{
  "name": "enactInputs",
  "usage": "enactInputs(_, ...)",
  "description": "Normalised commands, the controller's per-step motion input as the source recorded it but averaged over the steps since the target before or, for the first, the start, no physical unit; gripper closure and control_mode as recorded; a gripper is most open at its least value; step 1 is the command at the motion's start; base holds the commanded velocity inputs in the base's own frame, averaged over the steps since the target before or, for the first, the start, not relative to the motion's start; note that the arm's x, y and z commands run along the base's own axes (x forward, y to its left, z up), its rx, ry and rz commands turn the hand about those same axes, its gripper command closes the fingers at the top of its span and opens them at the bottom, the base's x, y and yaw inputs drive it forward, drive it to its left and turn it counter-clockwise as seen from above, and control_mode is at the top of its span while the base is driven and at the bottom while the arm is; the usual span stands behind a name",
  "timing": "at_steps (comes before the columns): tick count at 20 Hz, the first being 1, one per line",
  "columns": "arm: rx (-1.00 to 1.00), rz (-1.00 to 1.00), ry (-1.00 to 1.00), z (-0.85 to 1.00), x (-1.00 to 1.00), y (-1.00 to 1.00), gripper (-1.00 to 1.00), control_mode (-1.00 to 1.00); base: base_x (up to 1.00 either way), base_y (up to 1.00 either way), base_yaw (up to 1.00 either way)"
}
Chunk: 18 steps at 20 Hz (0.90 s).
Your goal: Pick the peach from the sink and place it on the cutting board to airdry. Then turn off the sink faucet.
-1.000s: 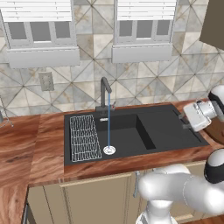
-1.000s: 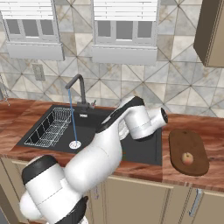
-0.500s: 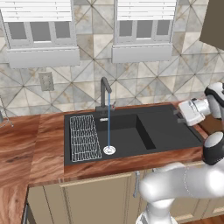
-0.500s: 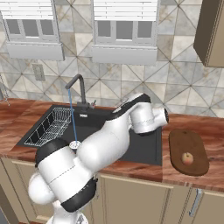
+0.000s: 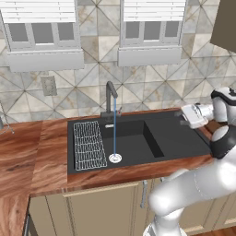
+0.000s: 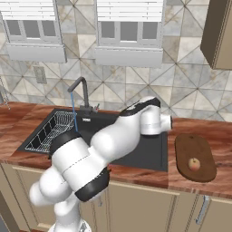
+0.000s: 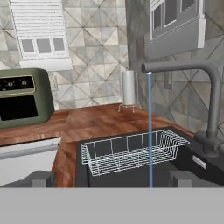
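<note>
A: Peach (image 6: 194, 163) resting on cutting board (image 6: 199, 144), near the board's front end, right of the sink (image 6: 149, 156). First half of task judged complete: fruit out of the basin, set on dry wood to air off.

B: Gripper (image 5: 184, 116) status?

A: Fingers spread wide, nothing between them. Hanging over the flat drainer end of the sink in left base view, hand pointed back toward the faucet (image 5: 110, 97).

B: Reason for that pose?

A: Likely lining up on the lever. Hand view looks straight along the basin at the faucet (image 7: 205, 94), with spout bent over and stem at right. Open fingers suit a push or a nudge on a small lever.

B: Water?

A: Running. Thin blue stream (image 5: 114, 138) falling from spout to white drain disc (image 5: 115, 158), beside wire rack (image 5: 88, 144).

B: Remaining?

A: Shut-off only. Lever small and tucked at the faucet's side; risk of glancing off.
</note>
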Motion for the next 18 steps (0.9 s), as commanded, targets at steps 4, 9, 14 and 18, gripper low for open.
enactInputs(4,0.04,0.07,-0.10,-0.01,0.28,0.28,-1.00,-1.00,0.00,0.00,0.00)
enactInputs(9,0.00,0.02,-0.14,-0.02,0.26,0.19,-1.00,-1.00,0.00,0.00,0.00)
enactInputs(14,0.03,-0.01,-0.06,0.00,0.25,0.12,-1.00,-1.00,0.00,0.00,0.00)
enactInputs(18,0.01,-0.06,-0.01,0.00,0.22,0.29,-1.00,-1.00,0.00,0.00,0.00)
